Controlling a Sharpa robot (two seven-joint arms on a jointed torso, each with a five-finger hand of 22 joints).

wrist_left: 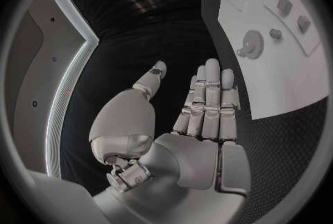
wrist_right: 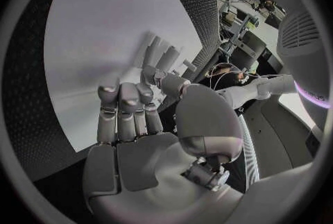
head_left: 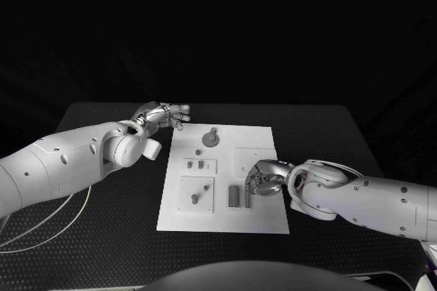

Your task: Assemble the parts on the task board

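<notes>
Hovering over the flat white plastic task board (head_left: 259, 223) in the middle of the black tabletop (head_left: 109, 247), the silver right hand (head_left: 265, 178) has its fingers (wrist_right: 124, 103) curled in by two small grey upright bars (head_left: 239, 197); whether they pinch anything I cannot tell. The silver left hand (head_left: 162, 117) waits off the board's far corner, fingers (wrist_left: 208, 101) straight and holding nothing. A small grey gear-shaped disc (head_left: 210, 139) lies flat on the board. These parts look light, stiff and smooth, likely slippery, so take each by its narrow sides
</notes>
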